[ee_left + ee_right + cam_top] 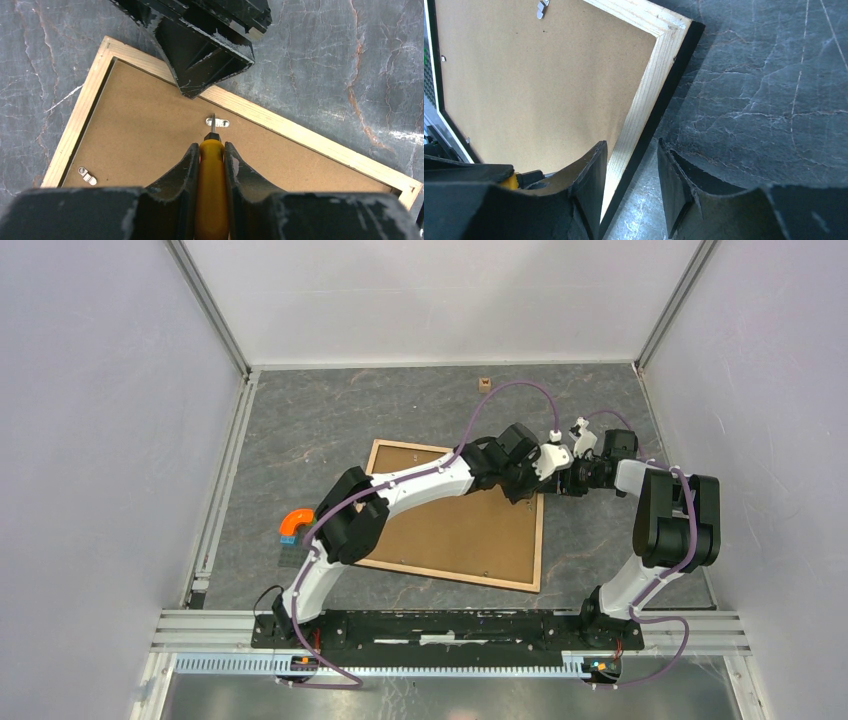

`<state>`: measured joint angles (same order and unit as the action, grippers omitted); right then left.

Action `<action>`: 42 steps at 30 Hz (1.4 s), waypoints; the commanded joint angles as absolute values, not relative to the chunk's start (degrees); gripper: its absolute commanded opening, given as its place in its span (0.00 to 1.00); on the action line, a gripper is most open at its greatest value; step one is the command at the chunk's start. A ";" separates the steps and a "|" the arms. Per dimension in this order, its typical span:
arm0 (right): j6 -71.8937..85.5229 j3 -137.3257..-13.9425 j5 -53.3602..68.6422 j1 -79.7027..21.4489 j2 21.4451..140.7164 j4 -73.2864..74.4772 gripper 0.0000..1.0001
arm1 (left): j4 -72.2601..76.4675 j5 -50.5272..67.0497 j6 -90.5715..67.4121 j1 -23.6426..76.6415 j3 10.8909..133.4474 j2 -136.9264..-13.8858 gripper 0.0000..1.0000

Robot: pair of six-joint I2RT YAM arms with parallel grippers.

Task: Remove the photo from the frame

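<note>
Grey marbled tabletop [330, 410], closed in by white walls [430, 290]. Item one: frame [470, 540], lying face down near the middle, brown backing board [140, 130] uppermost inside a light wood edge. Photo: not visible, presumably under the backing board. Item two: left end effector [211, 150], closed on a yellow-handled screwdriver [212, 200], whose blade tip rests at a small metal clip [218, 122] near the wood edge. Item three: right end effector [630, 145], jaws partly apart and astride the frame's side edge, one finger over the board and the other outside it above the tabletop, with a gap showing; whether it presses on the frame cannot be told. Hazards, as judged: the blade may skid off the clip and score the board; the frame may slide or pivot on the smooth stone if it is not pinned; the two end effectors work close together and could knock each other. Obstacles: the backing board and its clips, including a second clip [86, 174] at another side, hold the photo in. Also present: an orange-and-blue item [295, 523] left of the frame and a small brown piece [486, 383] near the far wall, both well apart from the work.
</note>
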<state>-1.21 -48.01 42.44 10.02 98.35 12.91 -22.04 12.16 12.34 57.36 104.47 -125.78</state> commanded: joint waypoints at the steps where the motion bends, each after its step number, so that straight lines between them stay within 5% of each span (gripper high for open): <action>1: -1.93 -45.97 37.27 9.32 100.72 14.78 0.48 | -23.77 12.10 15.60 57.83 107.59 -127.45 0.02; 42: -2.71 -46.21 36.97 8.44 100.57 14.96 0.48 | -32.86 16.89 21.51 57.89 102.60 -121.85 0.02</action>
<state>-1.13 -47.90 42.30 9.26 98.37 12.27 -27.75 12.86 20.25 57.63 103.85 -124.05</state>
